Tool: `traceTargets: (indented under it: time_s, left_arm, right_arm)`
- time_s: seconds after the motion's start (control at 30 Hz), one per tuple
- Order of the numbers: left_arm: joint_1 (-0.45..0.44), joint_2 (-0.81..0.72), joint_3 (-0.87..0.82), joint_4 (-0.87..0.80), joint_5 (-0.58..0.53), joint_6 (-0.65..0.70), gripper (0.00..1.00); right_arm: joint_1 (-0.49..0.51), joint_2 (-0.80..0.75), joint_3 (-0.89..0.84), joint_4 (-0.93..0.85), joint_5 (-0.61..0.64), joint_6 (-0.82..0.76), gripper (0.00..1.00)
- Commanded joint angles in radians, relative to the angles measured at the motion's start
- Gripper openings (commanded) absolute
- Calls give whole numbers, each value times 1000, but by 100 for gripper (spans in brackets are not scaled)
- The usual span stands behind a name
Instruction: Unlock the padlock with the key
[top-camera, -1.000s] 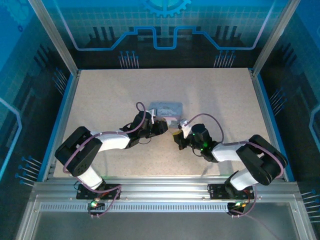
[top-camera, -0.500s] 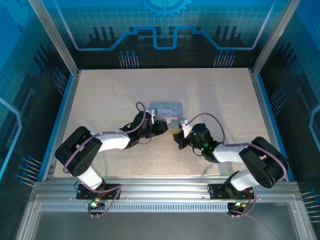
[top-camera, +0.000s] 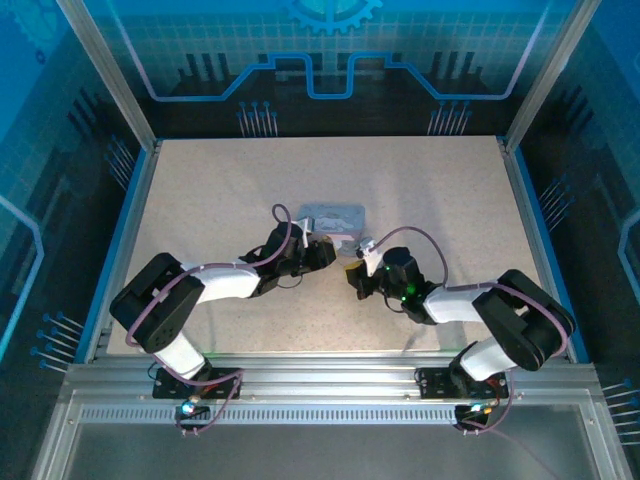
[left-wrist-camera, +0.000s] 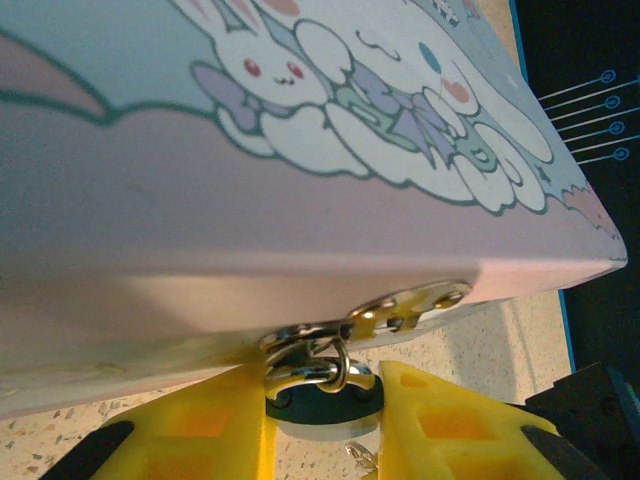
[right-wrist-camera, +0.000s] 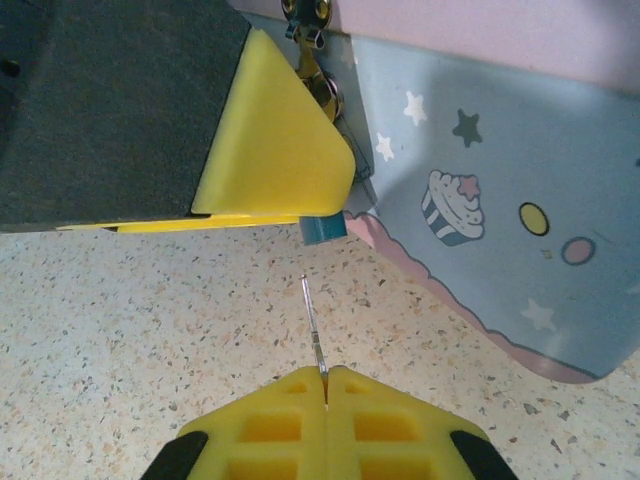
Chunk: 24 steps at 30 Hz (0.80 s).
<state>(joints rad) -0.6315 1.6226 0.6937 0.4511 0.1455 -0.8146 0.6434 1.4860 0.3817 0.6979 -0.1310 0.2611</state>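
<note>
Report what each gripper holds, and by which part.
The left gripper clamps the padlock by its body sides; the right gripper pinches the key by its rear end, blade pointing out.

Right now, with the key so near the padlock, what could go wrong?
1. The right gripper pinches the thin key only at its end; a push off the keyhole could tilt it or loosen it.
2. From the right wrist, a yellow finger of the left gripper covers most of the padlock, so aim is hard to judge.
3. The padlock hangs on the tin box; pushing may shift the box.

Evenly lit table (top-camera: 200, 190) amid blue surroundings; soft shadows; tin (left-wrist-camera: 150, 230) seemingly slightly blurred.
</note>
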Motion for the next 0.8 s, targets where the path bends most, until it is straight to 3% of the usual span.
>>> traceTargets:
  time_s: [0.0,0.77]
  left_arm:
    - [-10,-42,24,51,-4,-8,28]
    - [-15,-46,27,47,-7,-5,28]
  right_arm:
    - [16,17,31,19,5,2,0]
    - [15,45,23,18,16,8,0]
